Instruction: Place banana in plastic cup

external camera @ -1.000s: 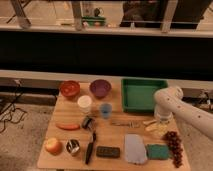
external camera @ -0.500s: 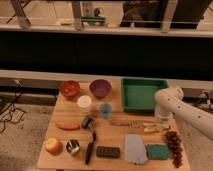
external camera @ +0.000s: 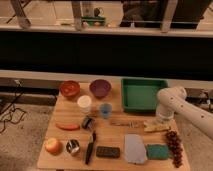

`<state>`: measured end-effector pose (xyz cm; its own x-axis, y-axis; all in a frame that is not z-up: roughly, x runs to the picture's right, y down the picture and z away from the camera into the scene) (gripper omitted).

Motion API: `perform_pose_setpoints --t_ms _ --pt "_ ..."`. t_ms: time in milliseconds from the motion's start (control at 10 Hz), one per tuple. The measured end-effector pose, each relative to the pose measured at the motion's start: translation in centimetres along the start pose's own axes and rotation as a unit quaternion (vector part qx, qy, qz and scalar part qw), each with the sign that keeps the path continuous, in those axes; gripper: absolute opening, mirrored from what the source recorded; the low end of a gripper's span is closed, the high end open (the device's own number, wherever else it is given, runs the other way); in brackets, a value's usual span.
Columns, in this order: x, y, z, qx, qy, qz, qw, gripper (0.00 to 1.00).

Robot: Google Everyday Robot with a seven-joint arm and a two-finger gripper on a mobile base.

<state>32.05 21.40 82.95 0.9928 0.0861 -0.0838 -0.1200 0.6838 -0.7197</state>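
Hand (external camera: 161, 121) points down over banana (external camera: 153, 127).

Dim warm light; bright strip at top, dark band beneath; pincer (external camera: 159, 123) dimly lit, table (external camera: 107, 134) right side.

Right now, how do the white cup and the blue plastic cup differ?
The white cup is white; the blue plastic cup is light blue. The white cup stands left and farther back; the blue plastic cup nearer the front. Both stand upright, similar size. The gripper is far right, by the banana.
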Motion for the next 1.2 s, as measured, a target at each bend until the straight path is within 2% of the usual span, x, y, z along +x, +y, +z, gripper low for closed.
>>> perform_pose_setpoints --t_ms 300,700,1000,1200 --pt "-0.8 0.8 -3.4 0.002 -0.022 -0.017 0.9996 0.12" --pt "-1.7 2.1 -8.7 0.018 -0.055 -0.041 0.9975 0.12" --pt "-3.4 3.8 -12.1 0.031 -0.082 -0.075 0.9933 0.12" --pt "-4.8 5.8 -13.5 0.035 -0.097 -0.109 0.9887 0.12"
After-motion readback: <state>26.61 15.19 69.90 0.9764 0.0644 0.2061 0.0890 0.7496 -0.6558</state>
